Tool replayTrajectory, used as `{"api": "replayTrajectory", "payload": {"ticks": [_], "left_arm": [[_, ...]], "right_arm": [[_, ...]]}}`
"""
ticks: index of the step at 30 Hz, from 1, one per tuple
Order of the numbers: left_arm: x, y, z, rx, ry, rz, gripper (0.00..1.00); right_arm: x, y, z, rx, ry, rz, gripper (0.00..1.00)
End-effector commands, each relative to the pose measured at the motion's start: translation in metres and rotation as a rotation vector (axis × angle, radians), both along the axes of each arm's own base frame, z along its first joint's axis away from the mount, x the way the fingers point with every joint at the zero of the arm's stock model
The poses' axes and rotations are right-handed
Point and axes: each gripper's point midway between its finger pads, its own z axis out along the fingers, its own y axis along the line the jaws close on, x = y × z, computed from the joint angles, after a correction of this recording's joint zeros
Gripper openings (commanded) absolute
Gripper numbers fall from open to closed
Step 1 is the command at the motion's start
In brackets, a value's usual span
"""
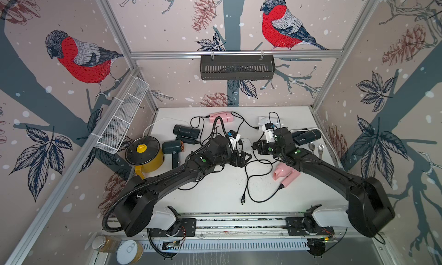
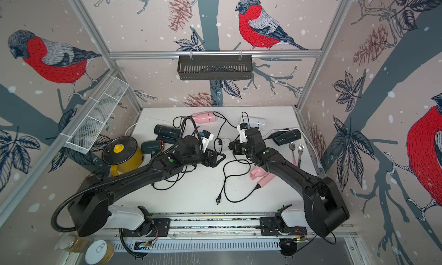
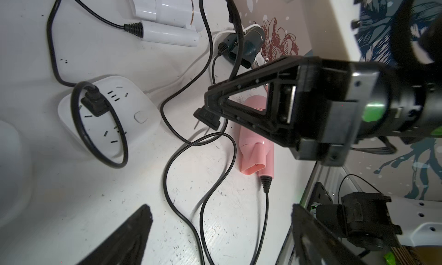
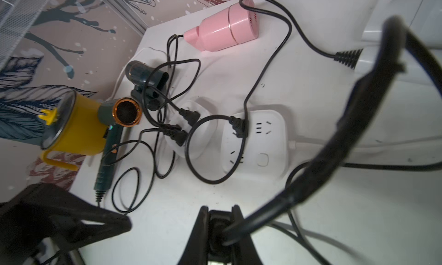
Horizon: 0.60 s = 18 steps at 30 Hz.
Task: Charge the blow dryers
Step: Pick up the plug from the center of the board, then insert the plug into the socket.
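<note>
L hand (image 3: pixel 221 208): jaws wide, nothing held. R hand (image 3: pixel 210 103): clamped on a black plug (image 3: pixel 207 119) — prongs bare, near white pwr strip (image 3: pixel 134 101). I see a pink blow dryer (image 3: pixel 256 156) lying on worktop (image 3: pixel 71 204) by R arm — white blow dryer (image 3: pixel 167 10) farther back.

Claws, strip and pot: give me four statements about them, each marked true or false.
1. The right claw grips a plug. True.
2. The left claw is shut. False: its jaws stand wide open, holding nothing.
3. The square strip has nothing plugged in. False: one cord is plugged into it.
4. The pot has its lid on. True.
</note>
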Motion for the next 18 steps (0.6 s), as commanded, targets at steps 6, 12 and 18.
{"api": "replayTrajectory", "payload": {"ticks": [6, 12, 18], "left_arm": [[0.001, 0.021, 0.008, -0.183, 0.115, 0.075, 0.99], [-0.001, 0.023, -0.002, -0.197, 0.152, 0.084, 0.94], [-0.005, 0.025, -0.008, -0.198, 0.159, 0.081, 0.91]], "right_arm": [[0.049, 0.019, 0.001, -0.078, -0.231, -0.003, 0.03], [0.071, 0.034, -0.02, -0.118, -0.252, 0.008, 0.03], [0.084, 0.039, -0.041, -0.161, -0.249, -0.012, 0.02]]}}
